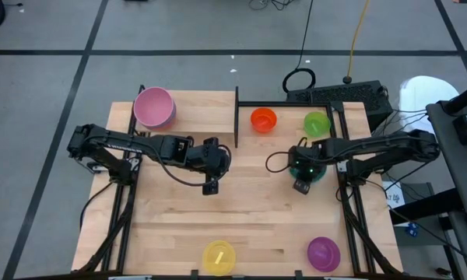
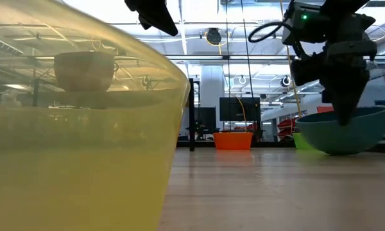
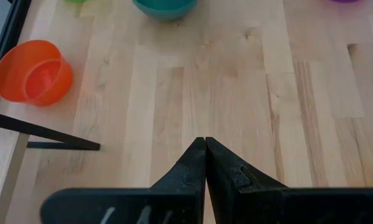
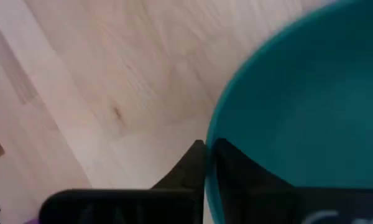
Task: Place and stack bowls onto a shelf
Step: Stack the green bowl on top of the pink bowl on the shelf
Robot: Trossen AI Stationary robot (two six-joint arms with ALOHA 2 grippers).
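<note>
Overhead view of a two-armed robot at a wooden table, its right gripper clamped on the rim of a teal bowl.

The right gripper (image 1: 303, 176) sits right of the table's centre, its fingers pinching the wall of the teal bowl (image 2: 342, 130), which rests on the tabletop (image 1: 241, 225). The left gripper (image 1: 212, 177) hovers left of centre, fingers pressed together and holding nothing. At the far left, a pink bowl (image 1: 153, 107) stands on the shelf (image 1: 198, 113), beside its black upright (image 1: 237, 117). An orange bowl (image 1: 263, 119) and a green bowl (image 1: 317, 123) sit right of that upright. A yellow bowl (image 1: 219, 256) and a purple bowl (image 1: 323, 253) sit along the near edge.
</note>
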